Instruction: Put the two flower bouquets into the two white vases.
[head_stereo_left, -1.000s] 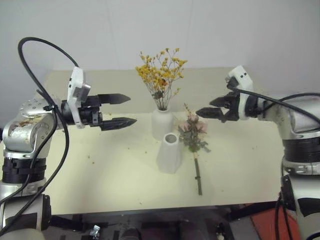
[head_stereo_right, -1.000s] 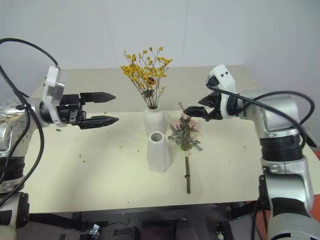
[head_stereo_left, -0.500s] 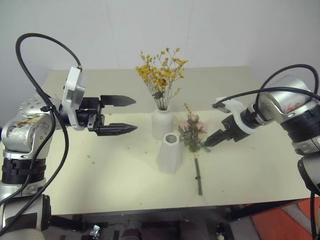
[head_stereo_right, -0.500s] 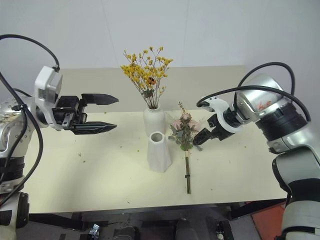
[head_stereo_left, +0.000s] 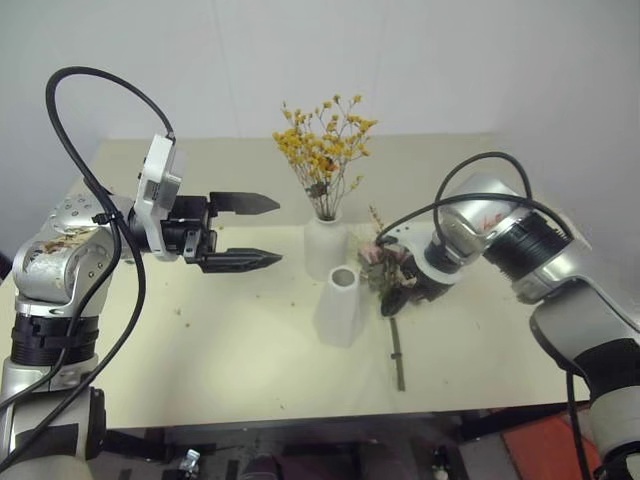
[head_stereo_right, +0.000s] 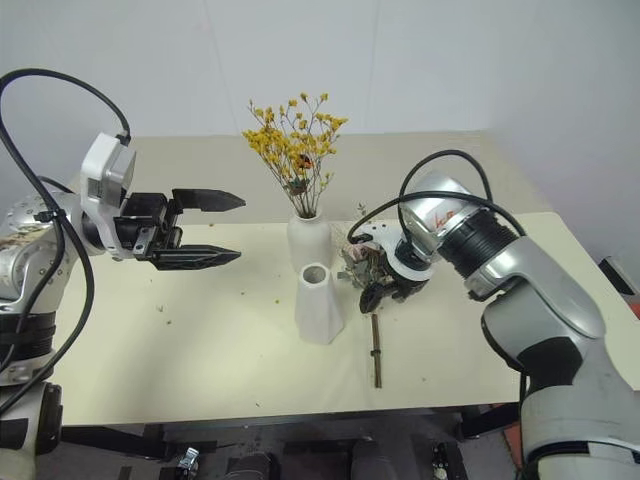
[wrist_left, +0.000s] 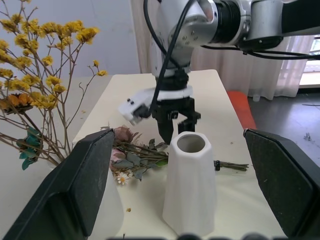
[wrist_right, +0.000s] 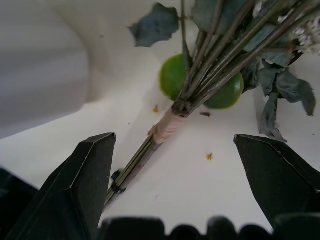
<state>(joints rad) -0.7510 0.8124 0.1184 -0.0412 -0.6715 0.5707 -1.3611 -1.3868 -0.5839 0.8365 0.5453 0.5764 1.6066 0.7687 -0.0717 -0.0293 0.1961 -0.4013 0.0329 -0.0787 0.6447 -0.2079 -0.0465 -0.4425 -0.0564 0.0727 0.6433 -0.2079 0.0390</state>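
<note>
Cream-coloured table (head_stereo_left: 200, 370) is carrying two white vases at its middle. Yellow bouquet (head_stereo_left: 322, 150) is standing in the rounded vase (head_stereo_left: 323, 248); pink rose bouquet (head_stereo_left: 385, 275) is lying beside the empty tapered vase (head_stereo_left: 338, 308). Right gripper (wrist_left: 176, 131), fingers spread, is pointing down over the rose stems. Left gripper (head_stereo_left: 262, 232) is hovering released, holding nothing, near the left edge.
</note>
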